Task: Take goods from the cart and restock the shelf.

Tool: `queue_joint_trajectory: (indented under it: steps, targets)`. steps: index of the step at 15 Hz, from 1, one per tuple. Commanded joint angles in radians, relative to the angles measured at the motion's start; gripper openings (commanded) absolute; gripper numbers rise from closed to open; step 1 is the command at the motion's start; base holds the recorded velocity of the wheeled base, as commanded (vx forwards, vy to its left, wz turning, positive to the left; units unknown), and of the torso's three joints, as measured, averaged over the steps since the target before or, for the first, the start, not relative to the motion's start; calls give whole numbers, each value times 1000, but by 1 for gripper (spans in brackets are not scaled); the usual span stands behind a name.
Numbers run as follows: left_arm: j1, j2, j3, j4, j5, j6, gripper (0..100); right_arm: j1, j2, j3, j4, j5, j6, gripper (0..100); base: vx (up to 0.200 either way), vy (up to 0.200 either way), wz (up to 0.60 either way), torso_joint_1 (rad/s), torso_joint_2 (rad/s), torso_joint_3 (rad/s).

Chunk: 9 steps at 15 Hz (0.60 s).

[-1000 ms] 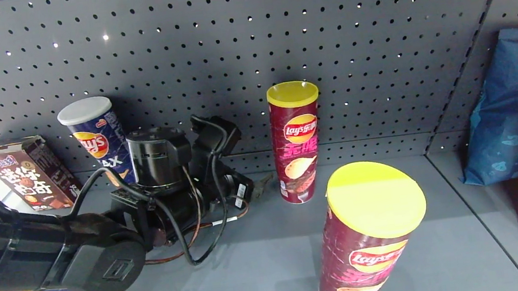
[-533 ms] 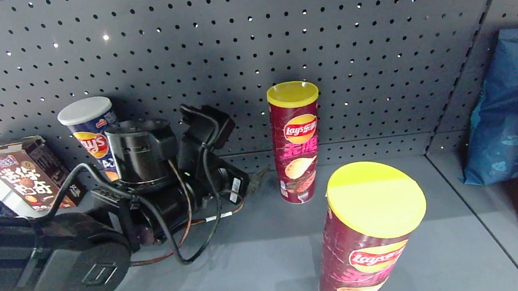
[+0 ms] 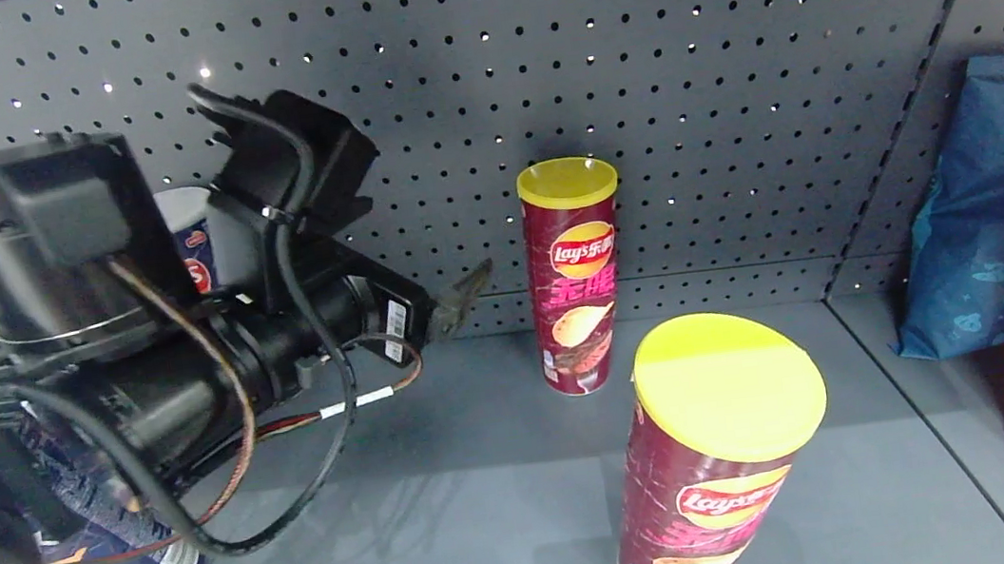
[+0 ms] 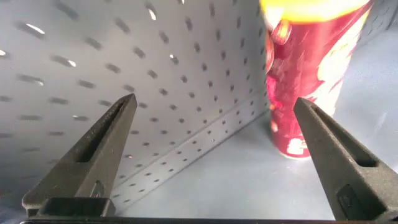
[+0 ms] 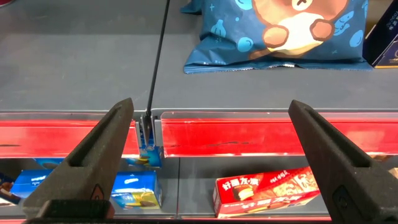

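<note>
the left claw [image 4: 214,102] is spread wide and empty, and the tall red chip tube with a yellow lid [image 3: 576,273] stands straight up on the grey shelf [image 3: 487,475] just to its right.

Grey pegboard wall [image 3: 626,46], grey shelf [image 3: 492,513], red front rail [image 5: 249,137], light seemingly behind holes.

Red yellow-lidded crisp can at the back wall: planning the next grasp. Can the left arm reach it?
Probably yes: the open, empty left end effector faces that rear red yellow-lidded crisp can, with bare grey shelf between.
</note>
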Motion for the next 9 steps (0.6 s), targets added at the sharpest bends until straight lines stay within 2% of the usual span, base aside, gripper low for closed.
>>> queue_joint_trajectory:
  steps: [1,3,5,6,9]
  targets:
    - [-29,-131,8,36,21,15,100,0,0,0,0,0,0,100,0,0,0,0,0,0]
    - [-29,-238,59,62,53,47,100,0,0,0,0,0,0,100,0,0,0,0,0,0]
    - [-29,-323,131,63,53,53,100,0,2,0,0,0,0,100,0,0,0,0,0,0]
    - [-27,-398,204,60,53,55,100,0,2,0,0,0,0,100,0,0,0,0,0,0]
    - [-27,-502,273,63,52,55,100,0,2,0,0,0,0,100,0,0,0,0,0,0]
